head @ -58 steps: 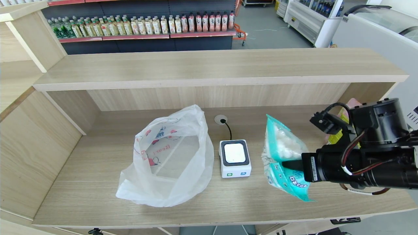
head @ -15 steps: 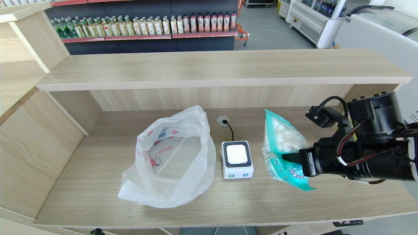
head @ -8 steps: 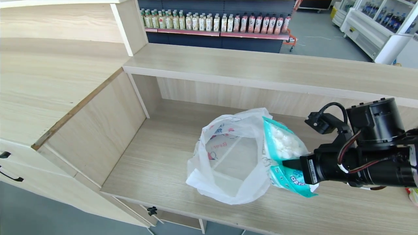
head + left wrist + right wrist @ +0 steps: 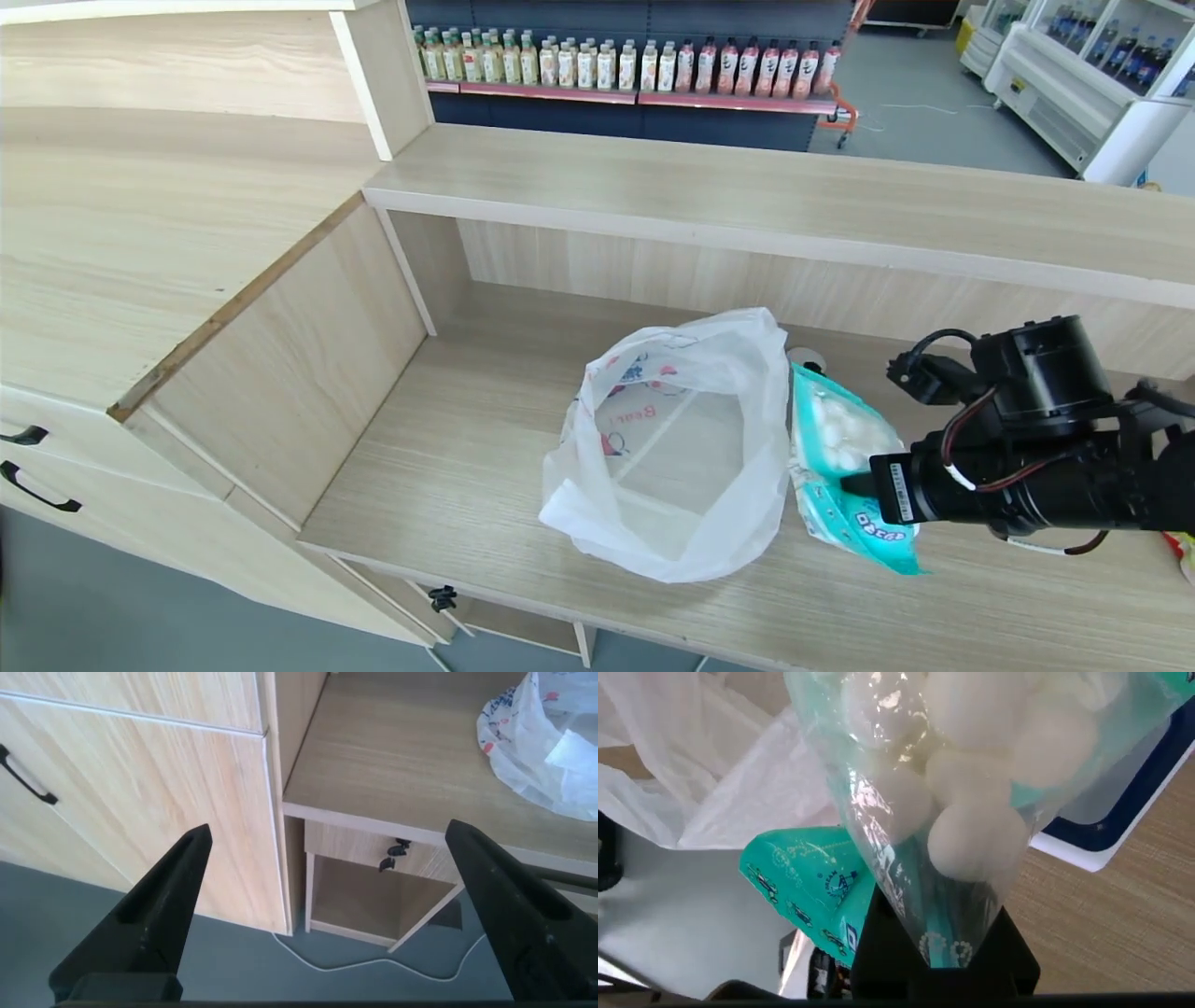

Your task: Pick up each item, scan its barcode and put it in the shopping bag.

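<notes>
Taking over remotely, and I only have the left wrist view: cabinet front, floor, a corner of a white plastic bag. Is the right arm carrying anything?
Observer: Yes. The right end effector is shut on a teal plastic packet of white balls.
Operator: Is it inside the bag?
Observer: No, it is held upright close beside the thin white plastic shopping bag, on the robot's right of it.
Operator: Bag open?
Observer: Its mouth gapes open and it looks empty inside.

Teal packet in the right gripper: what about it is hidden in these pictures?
- Barcode on teal packet: too small in head view, blurred in right wrist view.
- Right gripper jaws: head view, packet and arm cover them.
- Packet's far end: right wrist view, cut off.
</notes>
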You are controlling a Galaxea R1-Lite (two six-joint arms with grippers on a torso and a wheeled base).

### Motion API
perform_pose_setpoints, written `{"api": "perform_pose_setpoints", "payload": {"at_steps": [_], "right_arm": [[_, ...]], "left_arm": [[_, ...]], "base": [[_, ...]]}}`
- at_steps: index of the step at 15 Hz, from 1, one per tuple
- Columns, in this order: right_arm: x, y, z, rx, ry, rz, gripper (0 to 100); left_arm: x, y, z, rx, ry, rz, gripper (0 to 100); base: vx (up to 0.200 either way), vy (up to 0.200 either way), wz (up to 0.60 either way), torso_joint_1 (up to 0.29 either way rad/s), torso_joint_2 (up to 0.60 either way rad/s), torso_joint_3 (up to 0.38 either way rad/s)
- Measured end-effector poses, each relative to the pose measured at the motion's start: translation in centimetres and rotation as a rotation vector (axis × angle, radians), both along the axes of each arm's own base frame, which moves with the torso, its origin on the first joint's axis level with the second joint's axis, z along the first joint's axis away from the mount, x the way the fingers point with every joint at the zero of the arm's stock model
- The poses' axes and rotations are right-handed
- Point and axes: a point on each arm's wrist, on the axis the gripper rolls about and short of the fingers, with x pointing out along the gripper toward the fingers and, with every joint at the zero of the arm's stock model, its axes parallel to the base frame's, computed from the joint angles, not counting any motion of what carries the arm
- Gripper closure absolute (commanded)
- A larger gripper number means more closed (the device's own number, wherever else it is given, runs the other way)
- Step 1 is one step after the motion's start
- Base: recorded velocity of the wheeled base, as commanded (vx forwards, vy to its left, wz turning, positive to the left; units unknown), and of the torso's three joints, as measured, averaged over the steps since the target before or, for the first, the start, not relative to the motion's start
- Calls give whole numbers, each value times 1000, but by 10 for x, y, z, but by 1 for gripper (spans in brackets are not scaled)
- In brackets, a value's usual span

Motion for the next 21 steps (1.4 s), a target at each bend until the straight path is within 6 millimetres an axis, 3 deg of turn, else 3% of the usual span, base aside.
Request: {"api": "perform_pose_setpoints", "payload": {"at_steps": [4, 14, 17, 21], "right_arm": [[6, -6, -12, -4, 35, -33, 100], [14, -16, -20, 20, 81, -110, 100], [14, -13, -3, 34, 15, -94, 100], [-3, 2, 43, -78, -198, 113, 100]], "left_arm": [[0, 0, 0, 0, 0, 0, 0], [0, 0, 0, 0, 0, 0, 0], [0, 0, 0, 0, 0, -1, 0], [0, 0, 0, 0, 0, 0, 0]], "base": [[0, 0, 0, 0, 0, 0], [0, 0, 0, 0, 0, 0], [0, 0, 0, 0, 0, 0], [0, 0, 0, 0, 0, 0]]}}
